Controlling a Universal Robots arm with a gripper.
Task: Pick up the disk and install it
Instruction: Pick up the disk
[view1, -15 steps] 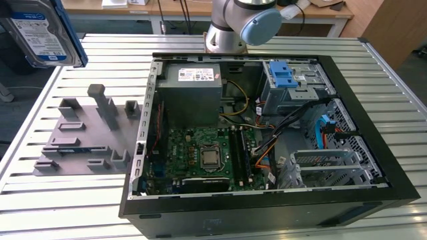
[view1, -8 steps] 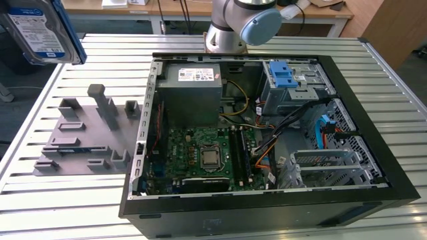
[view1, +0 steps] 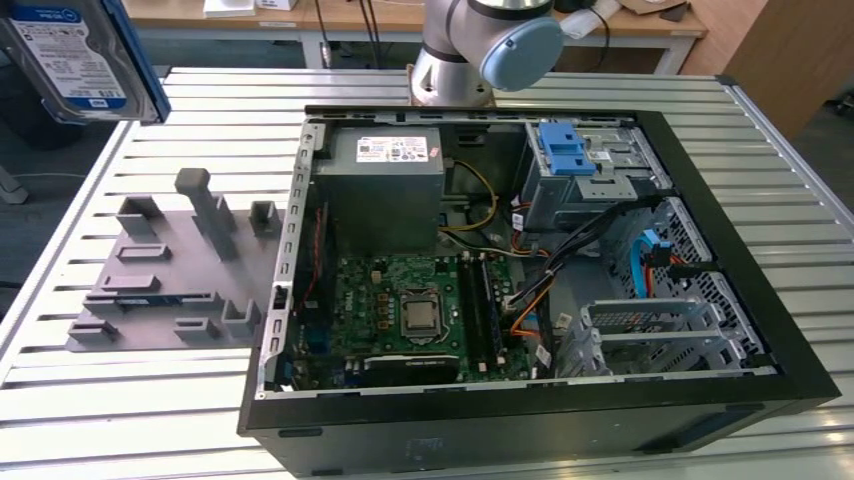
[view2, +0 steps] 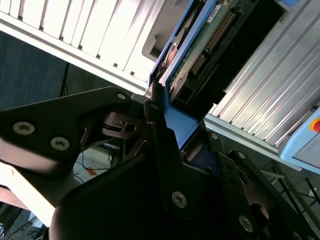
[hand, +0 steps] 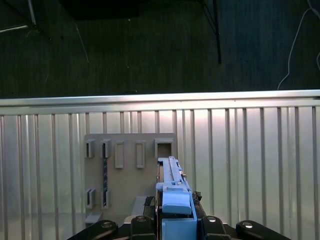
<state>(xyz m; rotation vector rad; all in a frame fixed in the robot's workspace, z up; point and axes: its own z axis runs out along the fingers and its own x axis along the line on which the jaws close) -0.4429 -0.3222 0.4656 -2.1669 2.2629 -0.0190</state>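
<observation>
The disk (view1: 78, 58), a silver drive with a white-and-blue label in a blue carrier, hangs high at the exterior view's upper left, above the table's far left corner. In both wrist views my gripper (view2: 165, 117) is shut on the disk's blue carrier end. The disk (view2: 200, 45) shows its green circuit board side there. In the first wrist view the disk (hand: 172, 185) stands edge-on between the black fingers of the gripper (hand: 175, 222), over the grey fixture plate.
An open black computer case (view1: 747, 380) lies on the slatted metal table (view1: 120, 410). Inside are a grey power supply (view1: 387, 190), a motherboard (view1: 407, 315) and a metal drive cage with blue latches (view1: 587, 160). A grey slotted fixture (view1: 174, 270) sits left of the case.
</observation>
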